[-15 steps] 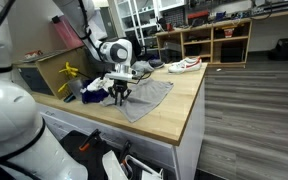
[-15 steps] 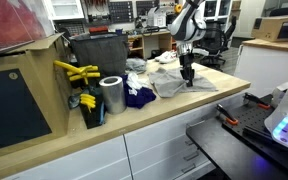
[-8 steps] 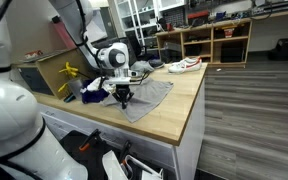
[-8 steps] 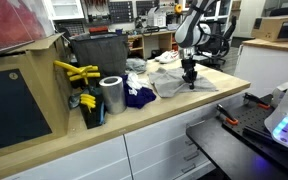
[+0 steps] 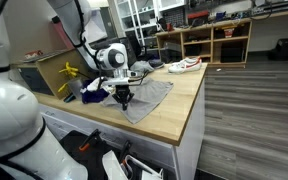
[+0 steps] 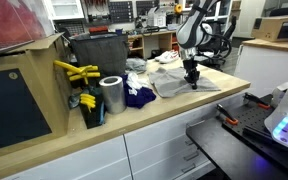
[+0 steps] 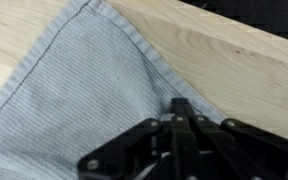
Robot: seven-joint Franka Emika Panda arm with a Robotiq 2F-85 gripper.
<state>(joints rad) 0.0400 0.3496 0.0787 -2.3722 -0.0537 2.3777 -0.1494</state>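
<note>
One long wooden worktop [image 5: 184, 112] runs through both exterior views. Spread across its middle lies the grey cloth [image 6: 172, 88], rumpled, one hemmed corner reaching out over the bare wood. Near it a silver canister [image 6: 111, 96] stands upright, with a dark blue rag [image 6: 139, 97] lying between canister and cloth; a white shoe [image 5: 186, 65] rests well apart at the far end. Smallest, the gripper [image 7: 181, 108] points down at a slant onto the cloth, its fingers pressed together and pinching the grey fabric just inside the hem
</note>
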